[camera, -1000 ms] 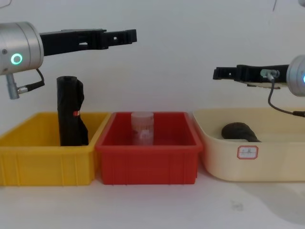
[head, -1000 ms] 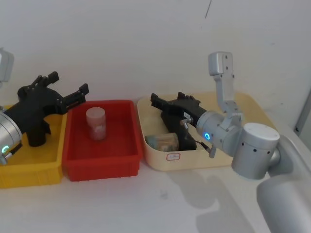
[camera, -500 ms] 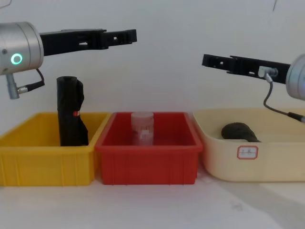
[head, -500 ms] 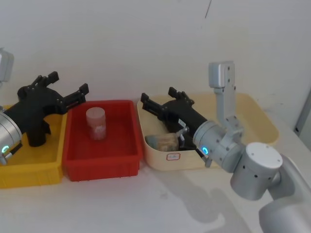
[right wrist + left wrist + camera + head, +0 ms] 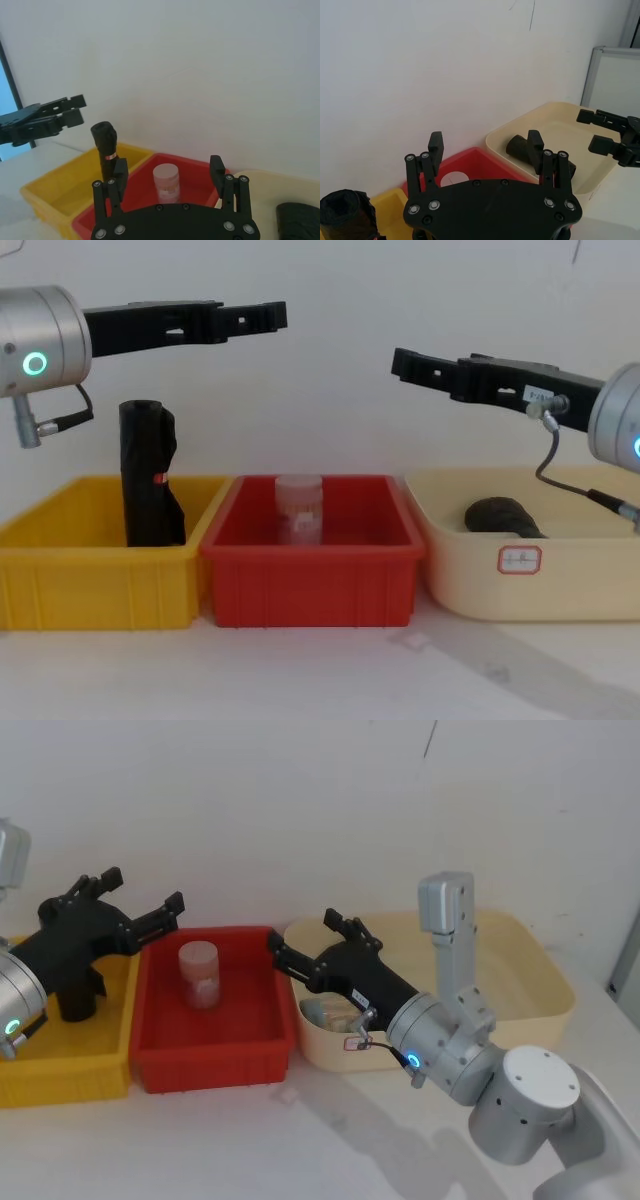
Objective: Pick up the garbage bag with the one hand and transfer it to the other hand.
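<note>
White wall behind; cream bin (image 5: 600,590) holds garbage bag (image 5: 503,517).

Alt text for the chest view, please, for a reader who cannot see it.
Two open black grippers hang above three bins in a row: the left gripper over the yellow bin, the right gripper near the cream bin. A black roll stands in the yellow bin, a clear jar in the red bin.
</note>
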